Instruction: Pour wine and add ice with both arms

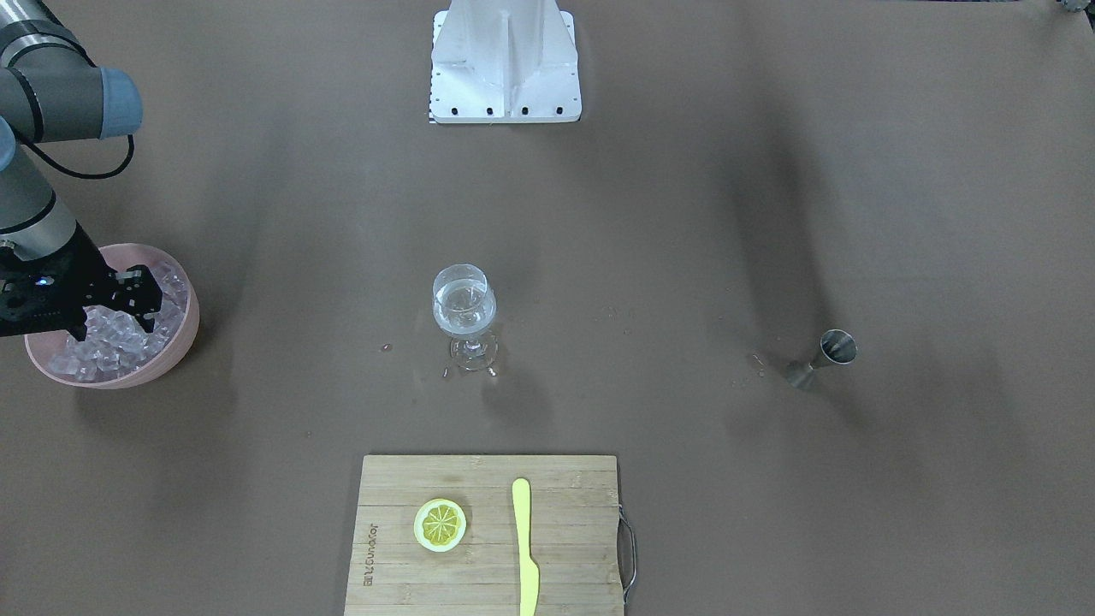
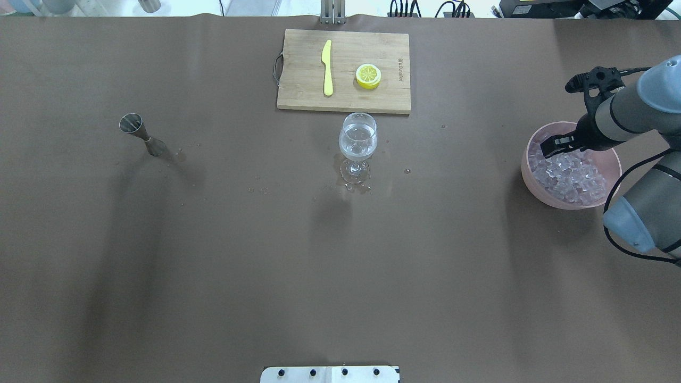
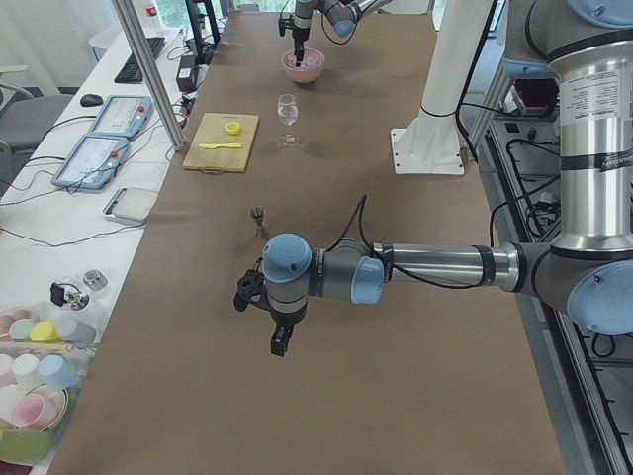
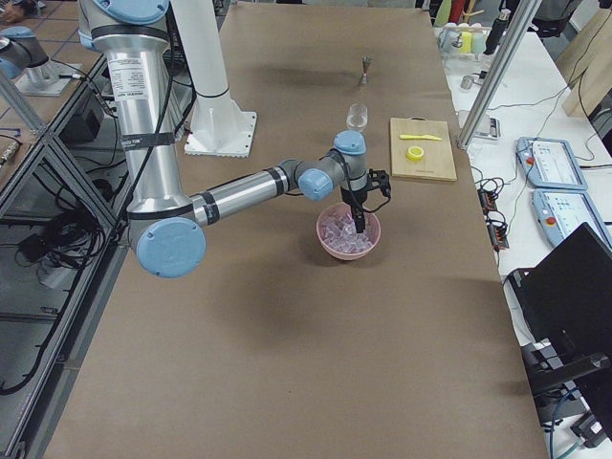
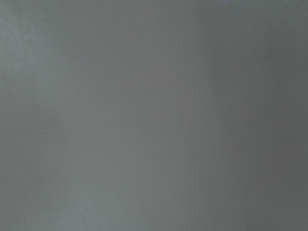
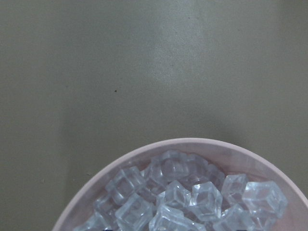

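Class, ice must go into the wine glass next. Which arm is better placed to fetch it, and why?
Right. The right hand reaches into the pink bowl, at the ice; the left hand hangs over bare table at the opposite end, beyond the wine glass.

The table covering [image 1: 770,214] is matt brown, against a glossy clear stemmed wine glass [image 1: 464,308], glassy whitish-edged ice cubes [image 6: 207,199] in a smooth satin pink plastic bowl [image 2: 533,183], a polished hourglass-shaped steel jigger [image 1: 819,361], and a grained pale wooden chopping board [image 1: 573,530] bearing a smooth yellow plastic knife [image 1: 523,547].
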